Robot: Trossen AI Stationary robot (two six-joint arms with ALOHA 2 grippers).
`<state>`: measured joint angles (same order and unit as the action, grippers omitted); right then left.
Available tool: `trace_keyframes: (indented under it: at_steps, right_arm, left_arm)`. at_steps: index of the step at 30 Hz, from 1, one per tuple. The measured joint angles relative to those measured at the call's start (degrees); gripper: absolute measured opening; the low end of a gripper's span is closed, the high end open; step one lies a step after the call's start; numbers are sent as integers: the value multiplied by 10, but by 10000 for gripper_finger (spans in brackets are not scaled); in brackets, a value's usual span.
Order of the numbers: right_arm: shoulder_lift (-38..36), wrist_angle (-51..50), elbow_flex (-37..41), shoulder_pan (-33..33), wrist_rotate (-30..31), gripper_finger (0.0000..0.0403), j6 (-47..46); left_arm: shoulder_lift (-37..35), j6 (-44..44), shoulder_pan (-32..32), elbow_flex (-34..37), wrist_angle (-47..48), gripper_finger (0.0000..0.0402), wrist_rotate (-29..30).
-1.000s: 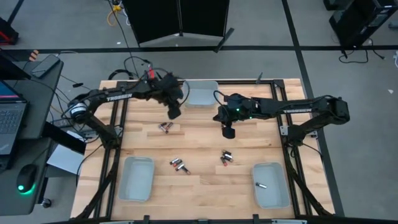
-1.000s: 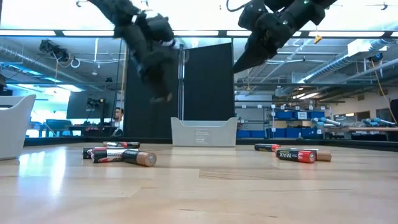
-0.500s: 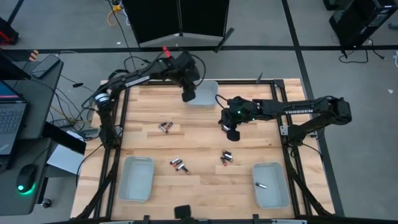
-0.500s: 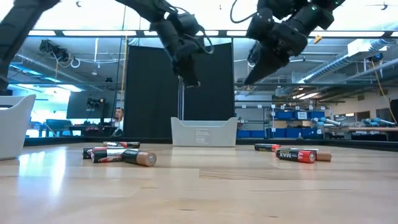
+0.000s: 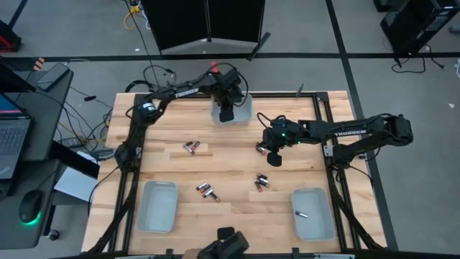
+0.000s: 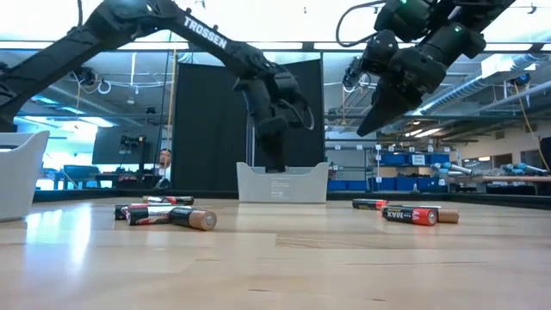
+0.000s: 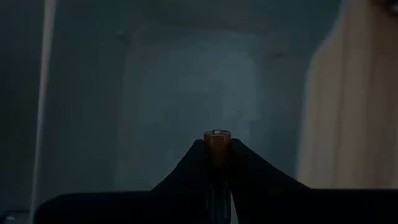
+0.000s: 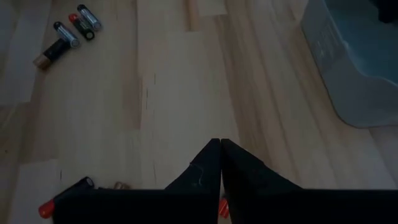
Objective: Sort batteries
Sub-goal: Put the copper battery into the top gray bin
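Our left end effector (image 7: pixel 217 162) is clamped on one battery (image 7: pixel 217 138), copper cap poking out between the fingers, hanging right over the far tray (image 5: pixel 238 114) at the back edge of the desk (image 5: pixel 230 169). Main risk here: if we let go while off-centre, the cell could hit the tray rim and roll back onto the desk. From the wrist view the tray floor sits under the tip, so prob fine, but we can't tell how high we are, and a long drop could bounce it out.

Right end effector (image 8: pixel 220 149) has its fingers together w/ nothing between them, raised above the desk near a few loose batteries (image 5: pixel 261 183). Fingers pressed together can't take a cell, so they must part before going down, else we just shove cells around.

Other loose cells: a pair (image 5: pixel 190 147) mid-left, more (image 5: pixel 208 191) nearer front; one (image 5: pixel 302 214) already lies in the front right tray (image 5: pixel 313 198). Front left tray (image 5: pixel 158 207) looks bare. Mixing types in one tray is the other worry
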<state>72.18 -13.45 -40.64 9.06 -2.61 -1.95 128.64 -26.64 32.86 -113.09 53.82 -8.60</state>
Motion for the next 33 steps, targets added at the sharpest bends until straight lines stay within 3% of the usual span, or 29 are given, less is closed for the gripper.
trace_keyframes:
  at_steps: [6, 33]
  right_arm:
    - [0, 12, 0, 0, 0, 23, 0]
    - [0, 22, 0, 12, 0, 21, 6]
  left_arm:
    - [28, -2, 13, 0, 3, 45, 0]
    - [30, -16, 17, 9, -8, 45, -10]
